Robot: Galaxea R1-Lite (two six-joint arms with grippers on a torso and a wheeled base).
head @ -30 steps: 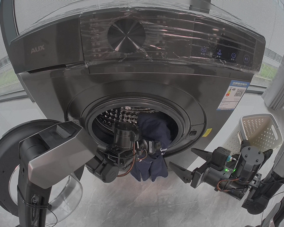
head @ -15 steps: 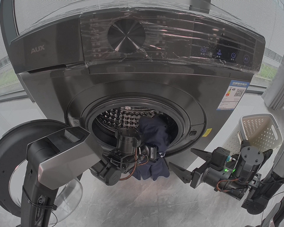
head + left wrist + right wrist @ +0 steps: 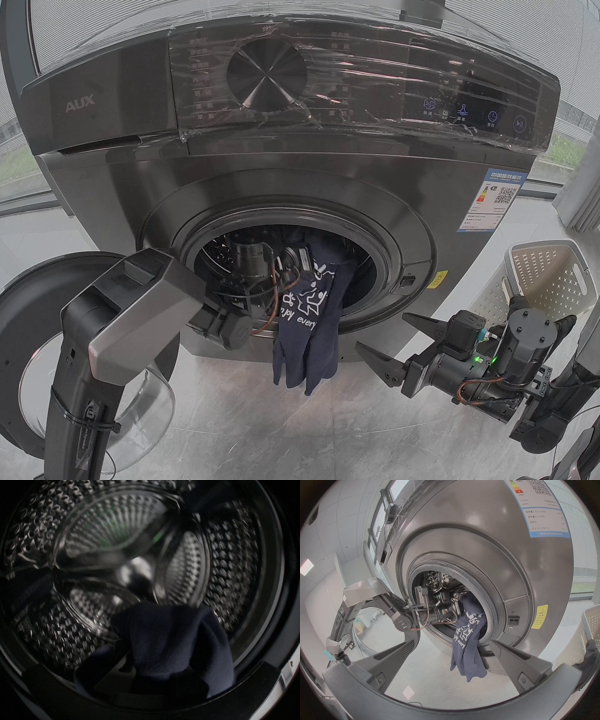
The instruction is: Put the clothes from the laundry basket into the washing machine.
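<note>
Dark navy cloth garment with white print (image 3: 310,312), bunched at its upper end inside the round mouth of the dark grey front-loading washing machine (image 3: 375,187). Its lower part hangs over the bottom lip of the door ring (image 3: 400,250), outside and down the front panel, with its hem clear of the pale grey tiled floor (image 3: 250,425). The left gripper (image 3: 309,250) sits just past the ring at the upper left of the opening, closed on the bunched top of the garment. In the left wrist view the cloth rises in front of the perforated steel drum (image 3: 231,558), whose depth behind it is open. To the right of the cloth, part of the mouth stands unobstructed. The round glass-fronted door (image 3: 31,325) is swung fully open to the left. The right gripper (image 3: 381,331) hangs over the floor, lower and to the right, apart from the garment, jaws spread wide. The white perforated plastic laundry basket (image 3: 550,275) stands behind it, at the machine's right corner.
</note>
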